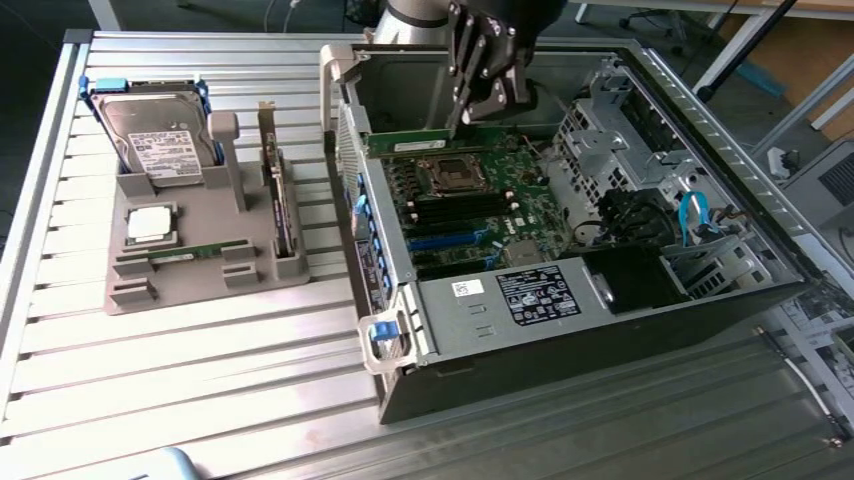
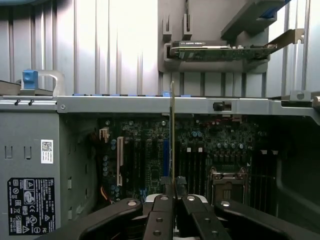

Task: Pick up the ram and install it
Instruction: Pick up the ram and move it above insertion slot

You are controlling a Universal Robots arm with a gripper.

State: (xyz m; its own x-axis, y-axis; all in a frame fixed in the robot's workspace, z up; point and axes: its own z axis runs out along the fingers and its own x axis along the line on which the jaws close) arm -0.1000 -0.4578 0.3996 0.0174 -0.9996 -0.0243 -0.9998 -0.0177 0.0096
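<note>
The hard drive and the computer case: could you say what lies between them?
An expansion card, standing on edge in the gray holder, seen in the exterior view.

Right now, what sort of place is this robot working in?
Probably a robotics lab for computer assembly: an open computer case lies on a slatted metal table, a grey parts holder carries a hard drive, and the gripper holds the ram.

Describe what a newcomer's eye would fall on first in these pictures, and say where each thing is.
The gripper hangs over the open computer case, shut on the ram, a thin green stick held above the motherboard. On the exterior view's left, a grey holder tray carries a hard drive in blue rails and an upright expansion card.
</note>
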